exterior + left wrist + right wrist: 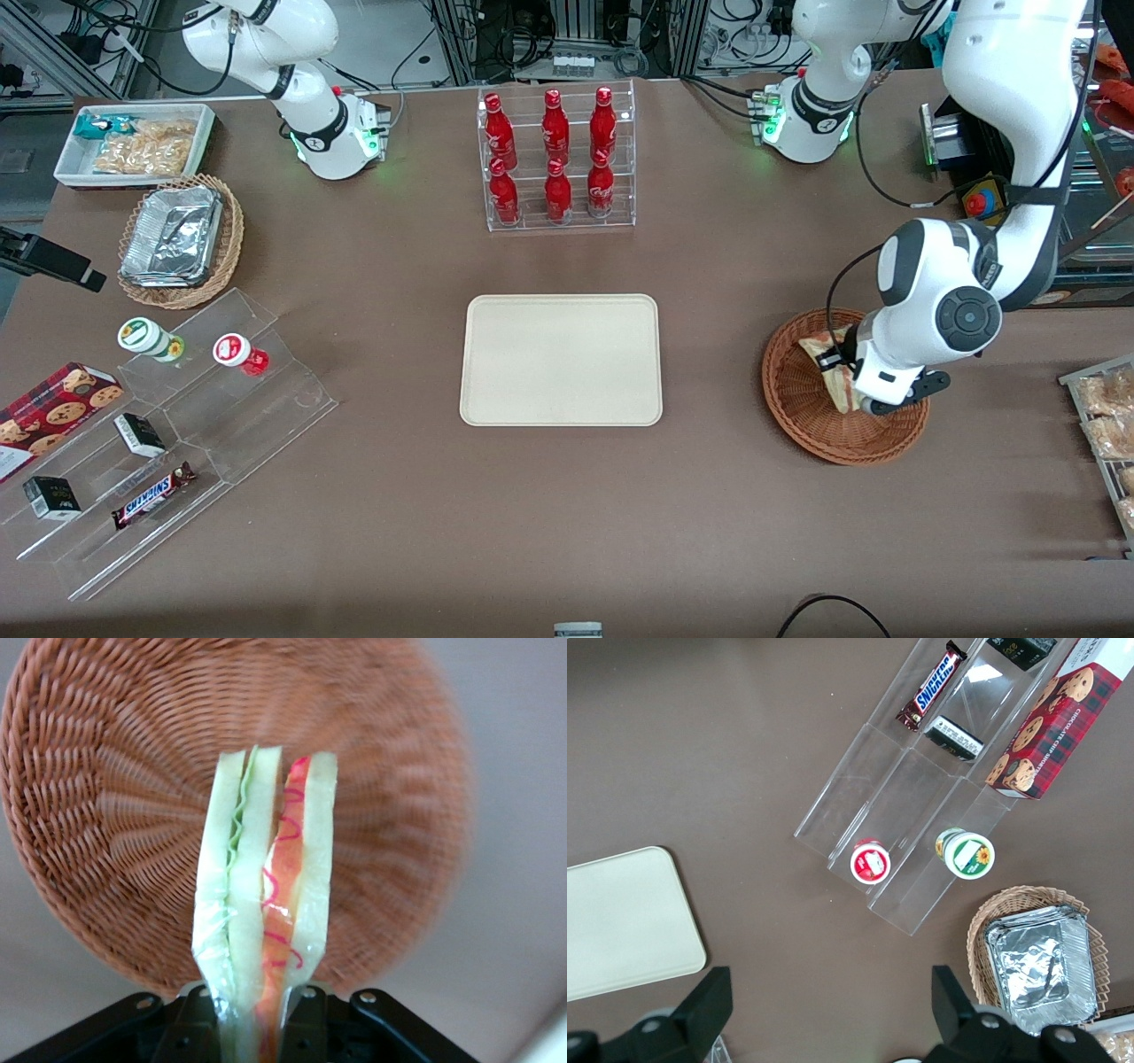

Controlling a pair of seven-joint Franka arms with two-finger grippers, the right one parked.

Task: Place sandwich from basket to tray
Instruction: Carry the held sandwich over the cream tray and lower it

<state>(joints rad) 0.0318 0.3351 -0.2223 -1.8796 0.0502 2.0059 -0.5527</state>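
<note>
The plastic-wrapped triangular white-bread sandwich (266, 904), green and red layers showing, stands edge-up, clamped in the pincer (262, 1014) above the round reddish-brown wicker basket (797, 416). Bare brown surface (709, 354) separates the basket from the flat cream rectangular tray (561, 359).

The arm (930, 319) hides much of the sandwich (833, 372) and part of the basket (797, 416). At the wrist, the claw (261, 1028) is cut off and the basket's rim blurs.

brown table (372, 532), cabled metal racks (585, 35)
</note>
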